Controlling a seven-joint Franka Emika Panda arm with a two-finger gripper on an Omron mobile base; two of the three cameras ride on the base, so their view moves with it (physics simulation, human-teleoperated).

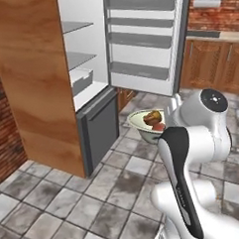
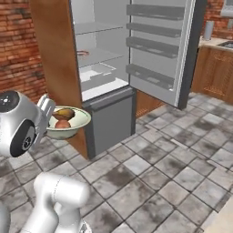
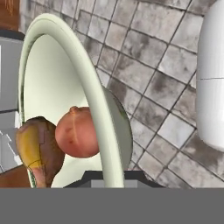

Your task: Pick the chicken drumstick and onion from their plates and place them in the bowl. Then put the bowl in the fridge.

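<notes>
- Tall fridge [image 1: 35,81] with brown wood-panelled side, standing open on the grey mottled stone-tile floor [image 1: 56,204]; light grey-white interior, glass shelves and a white drawer on show, door [image 2: 159,50] with grey racks swung wide to the right.
- Red brick wall [image 2: 18,41] behind and beside the fridge; brown wooden kitchen cabinets [image 1: 213,67] further back on the right.
- Wide round pale greenish-cream bowl [image 2: 77,122] with flaring rim, carried in the air above the floor tiles, just in front of the fridge's dark grey lower compartment [image 2: 111,120] and below the open shelves, not yet inside.
- Gripped at the rim on the arm's side by the two dark fingers [image 3: 111,177], clamped on the bowl's edge as seen from the hand view.
- Golden-brown lumpy chicken drumstick [image 3: 37,151], darker at one end, lying inside the bowl.
- Small smooth reddish-brown onion [image 3: 78,132] resting in the bowl right beside the drumstick, touching it.
</notes>
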